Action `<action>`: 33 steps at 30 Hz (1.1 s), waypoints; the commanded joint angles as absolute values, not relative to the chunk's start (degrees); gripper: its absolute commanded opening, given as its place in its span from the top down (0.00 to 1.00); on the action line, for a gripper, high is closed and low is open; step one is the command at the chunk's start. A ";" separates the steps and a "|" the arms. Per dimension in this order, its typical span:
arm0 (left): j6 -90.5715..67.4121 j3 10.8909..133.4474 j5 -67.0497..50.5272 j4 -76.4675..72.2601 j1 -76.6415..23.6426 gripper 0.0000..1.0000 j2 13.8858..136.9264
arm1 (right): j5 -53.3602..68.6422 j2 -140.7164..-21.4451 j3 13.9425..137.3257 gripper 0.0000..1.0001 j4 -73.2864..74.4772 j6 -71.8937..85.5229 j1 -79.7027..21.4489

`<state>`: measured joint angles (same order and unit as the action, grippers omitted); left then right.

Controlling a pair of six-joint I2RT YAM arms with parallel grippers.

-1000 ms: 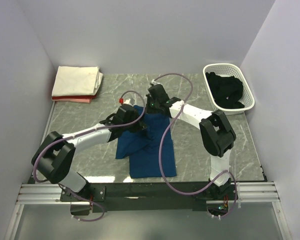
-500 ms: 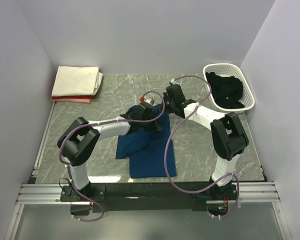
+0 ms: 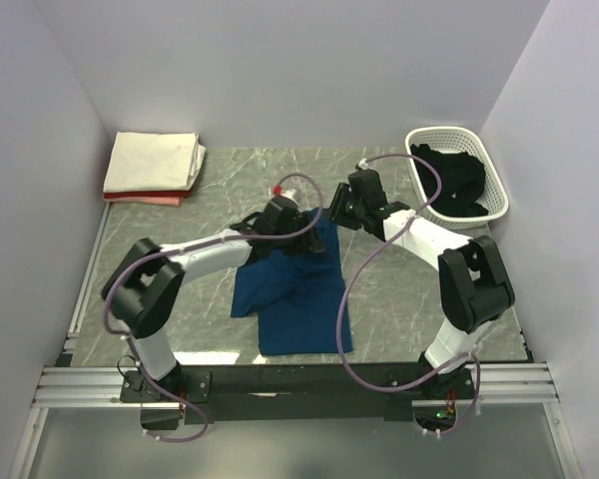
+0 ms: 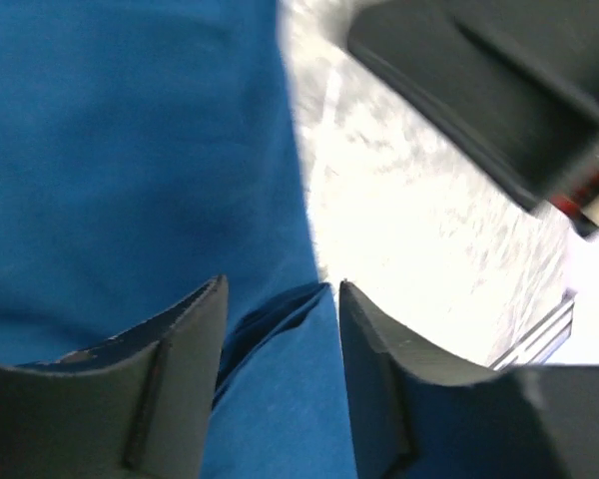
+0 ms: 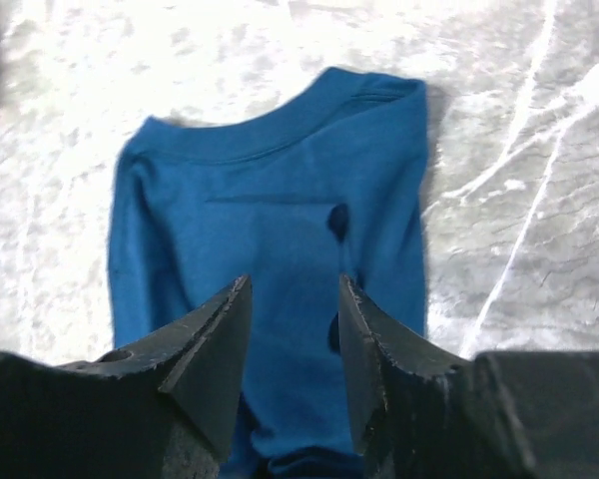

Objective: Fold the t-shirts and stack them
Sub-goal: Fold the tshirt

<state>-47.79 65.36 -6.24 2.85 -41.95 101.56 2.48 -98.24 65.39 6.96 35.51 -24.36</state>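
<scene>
Blue t-shirt (image 3: 298, 294) partly folded at mid-bench (image 3: 399, 289), with both sets of jaws over its far end.
Left jaws stand part open above a folded edge of the shirt, not clamping it. Right jaws stand part open above the shirt, holding nothing. Cream t-shirt (image 3: 155, 160) lies folded on a pink-red t-shirt (image 3: 145, 199) at the far left corner. Black t-shirt (image 3: 451, 180) sits in the white basket (image 3: 499, 200).

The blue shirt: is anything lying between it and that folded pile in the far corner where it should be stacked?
Nothing visible lies on the table between the blue shirt and the folded pile; that stretch is bare marble. Only the robot's own left arm reaches across near it, above the surface.
</scene>
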 commanded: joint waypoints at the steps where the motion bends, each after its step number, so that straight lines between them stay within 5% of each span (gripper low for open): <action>1: -51.23 60.57 -1.68 4.57 -36.66 0.48 92.39 | 3.96 -94.13 64.34 0.53 6.68 34.19 -25.92; 14: -56.08 43.69 3.01 15.30 -15.04 0.55 74.79 | 3.52 -96.06 66.27 0.55 6.33 27.52 -51.93; 21: -55.36 41.32 0.53 14.68 -14.77 0.52 77.52 | -1.03 -100.46 69.87 0.52 10.19 22.41 -57.83; 33: -69.50 29.19 7.37 25.03 -22.39 0.53 61.53 | -8.70 -99.31 69.17 0.52 14.68 22.50 -56.25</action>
